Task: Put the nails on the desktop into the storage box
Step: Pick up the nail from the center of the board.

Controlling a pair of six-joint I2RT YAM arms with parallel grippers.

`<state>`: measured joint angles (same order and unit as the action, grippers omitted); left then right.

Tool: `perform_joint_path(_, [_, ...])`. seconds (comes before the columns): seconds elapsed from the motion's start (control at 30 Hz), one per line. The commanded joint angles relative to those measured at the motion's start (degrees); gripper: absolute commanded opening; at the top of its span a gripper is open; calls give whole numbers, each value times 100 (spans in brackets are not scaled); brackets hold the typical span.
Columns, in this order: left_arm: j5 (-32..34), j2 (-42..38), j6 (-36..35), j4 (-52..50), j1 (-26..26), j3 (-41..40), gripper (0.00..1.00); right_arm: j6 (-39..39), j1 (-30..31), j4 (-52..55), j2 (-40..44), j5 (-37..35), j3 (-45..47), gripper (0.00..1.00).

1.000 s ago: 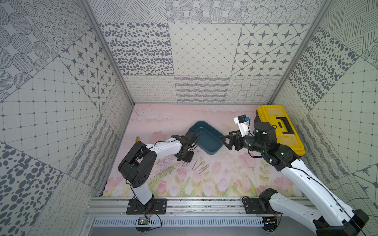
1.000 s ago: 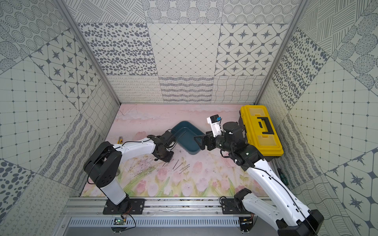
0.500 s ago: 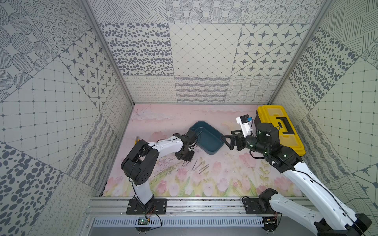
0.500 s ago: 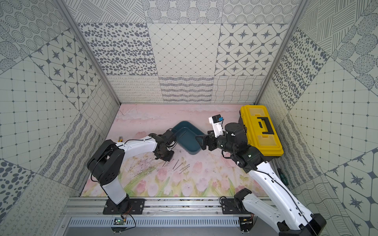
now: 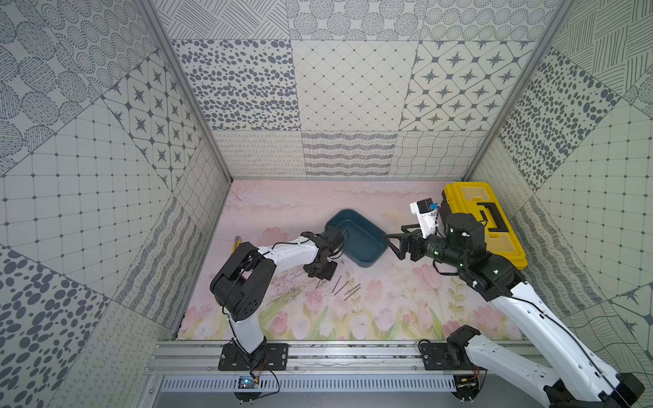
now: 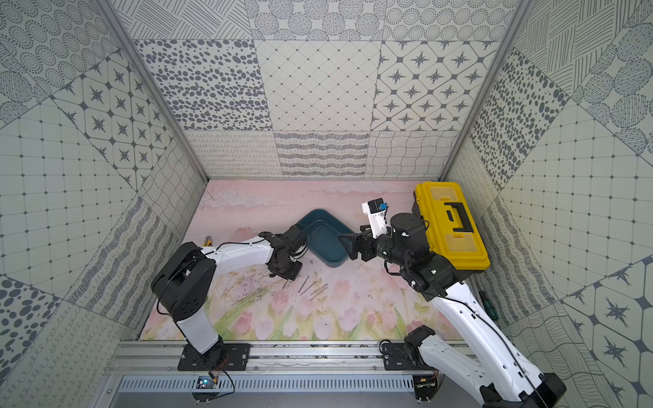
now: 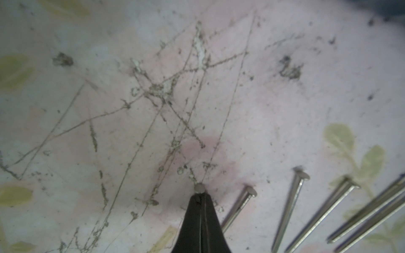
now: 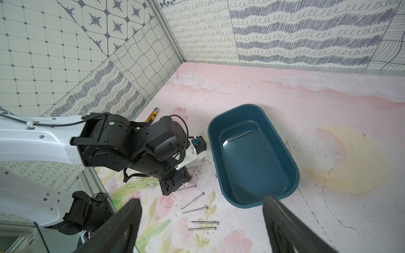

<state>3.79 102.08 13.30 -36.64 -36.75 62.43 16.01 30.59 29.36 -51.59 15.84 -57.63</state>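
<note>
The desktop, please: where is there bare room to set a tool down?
Bare: the strip between the storage box and back wall, and the front strip by the rail. Crowded: the nails beside the left claw.

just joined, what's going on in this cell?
The left gripper is down on the tulip-printed pink desktop, shut on one thin grey metal nail whose head shows at its tip. Five more nails lie loose beside it. A single nail already lies in the shallow teal plastic storage box. The right gripper is open, hovering by the box and holding nothing.
</note>
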Motion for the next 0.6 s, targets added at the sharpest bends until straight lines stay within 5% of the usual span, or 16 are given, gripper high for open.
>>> perform_joint_path(0.0, [-98, -147, 138, -446, -82, -72, 0, -89, 35, -150, 84, -46, -73, 92])
perform_joint_path(0.57, [261, -428, -375, -1176, 23, 634, 0, -89, 35, -181, 58, -45, -44, 92])
